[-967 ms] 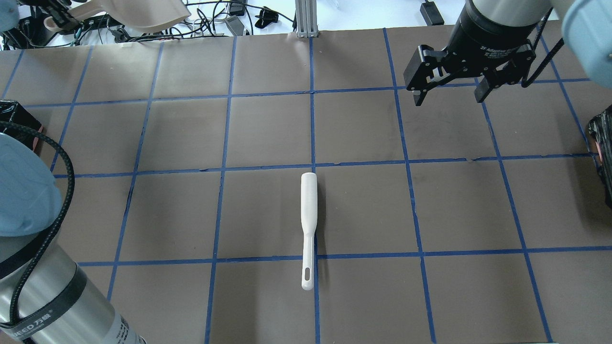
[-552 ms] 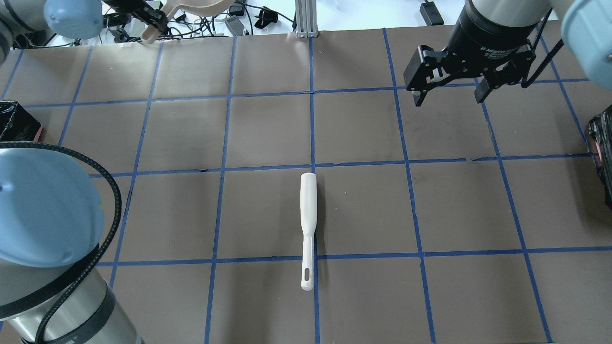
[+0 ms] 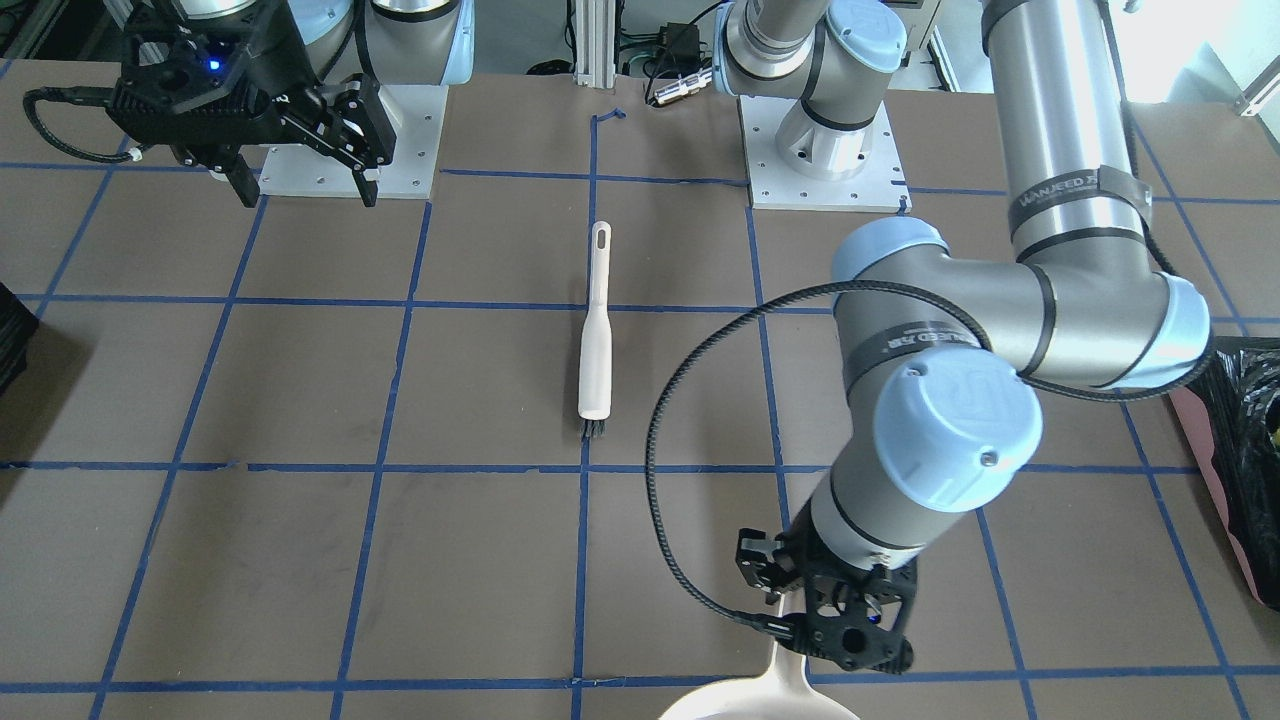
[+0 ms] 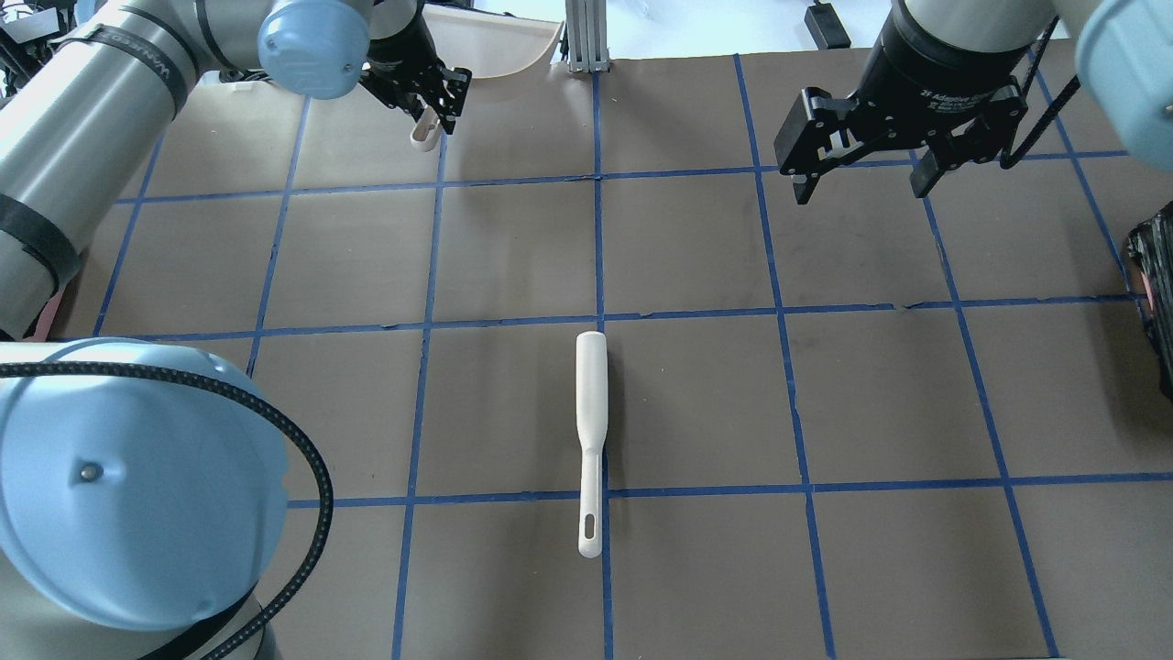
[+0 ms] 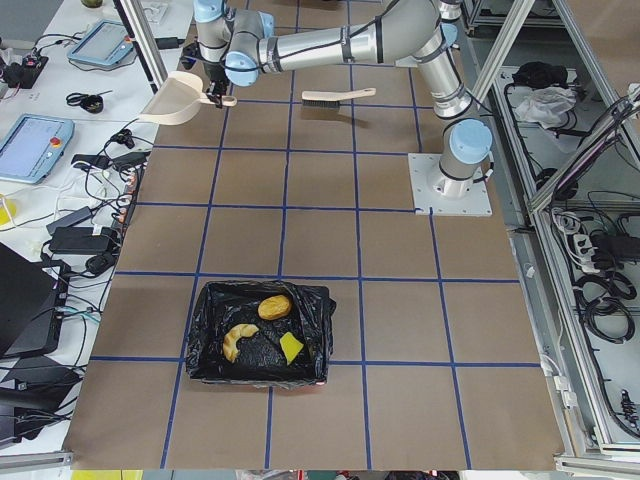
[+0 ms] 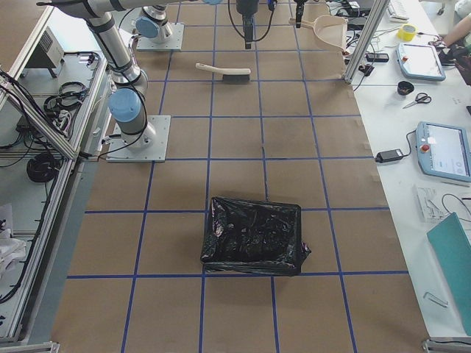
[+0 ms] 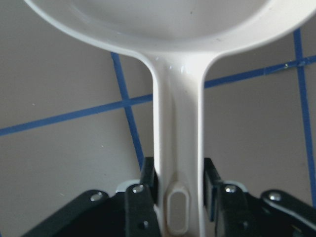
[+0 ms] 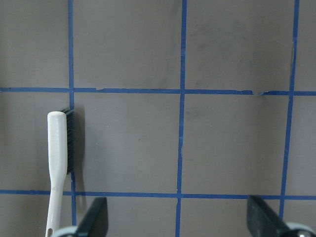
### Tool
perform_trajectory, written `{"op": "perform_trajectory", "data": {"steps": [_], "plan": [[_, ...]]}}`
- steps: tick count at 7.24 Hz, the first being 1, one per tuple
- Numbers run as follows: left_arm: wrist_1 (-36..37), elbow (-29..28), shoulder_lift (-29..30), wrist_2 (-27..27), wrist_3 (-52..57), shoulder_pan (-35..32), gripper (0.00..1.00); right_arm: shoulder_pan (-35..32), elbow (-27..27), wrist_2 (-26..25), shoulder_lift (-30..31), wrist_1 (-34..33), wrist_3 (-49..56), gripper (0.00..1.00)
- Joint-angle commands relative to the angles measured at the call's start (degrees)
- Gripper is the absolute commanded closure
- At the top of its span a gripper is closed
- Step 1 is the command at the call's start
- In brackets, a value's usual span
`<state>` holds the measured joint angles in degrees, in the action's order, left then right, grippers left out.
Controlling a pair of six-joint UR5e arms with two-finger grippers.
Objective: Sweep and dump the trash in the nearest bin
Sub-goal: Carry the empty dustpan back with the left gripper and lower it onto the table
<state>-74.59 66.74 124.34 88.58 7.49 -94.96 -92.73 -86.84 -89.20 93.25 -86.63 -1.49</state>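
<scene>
**Left jaws clenched on dustpan (image 4: 495, 48) handle; trash (image 5: 274, 307) in bin (image 5: 260, 378)**

Roll (image 5: 274, 307), croissant (image 5: 239, 341) and yellow wedge (image 5: 291, 348) lie on the bin's black liner. They look light and prone to rolling, so better scooped than pinched. The stiff plastic dustpan is held by its handle. Right jaws hang spread and empty above the table (image 4: 696, 403), apart from the brush (image 4: 591, 431).

We see a brown bench (image 4: 825, 385) marked into squares by blue tape. A white brush (image 4: 591, 431) lies flat at its middle, handle end toward the robot's edge and dark bristles toward the operators' edge. A cream dustpan (image 4: 495, 50) is at the operators' edge, nearer the left end, its pan reaching out past that edge. A black-bagged container (image 6: 254, 235) stands near the right end.
</scene>
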Motion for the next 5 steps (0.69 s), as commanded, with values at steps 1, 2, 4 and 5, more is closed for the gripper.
{"op": "perform_trajectory", "data": {"steps": [1,2,4,5], "plan": [[-5.0,0.2,-0.9,-0.3,-7.7,-5.0,1.00,0.0,0.0,0.0,0.0,-0.1,0.0,0.00],[-5.1,0.3,-0.9,-0.6,-11.8,-6.3,1.00,0.0,0.0,0.1,0.0,-0.2,0.0,0.00],[-4.3,3.0,-1.0,-3.7,-15.6,-7.2,1.00,0.0,0.0,0.1,0.0,-0.3,0.0,0.00],[-3.2,4.8,-0.9,-3.7,-19.6,-8.0,1.00,0.0,0.0,0.1,0.0,-0.2,0.0,0.00]]}}
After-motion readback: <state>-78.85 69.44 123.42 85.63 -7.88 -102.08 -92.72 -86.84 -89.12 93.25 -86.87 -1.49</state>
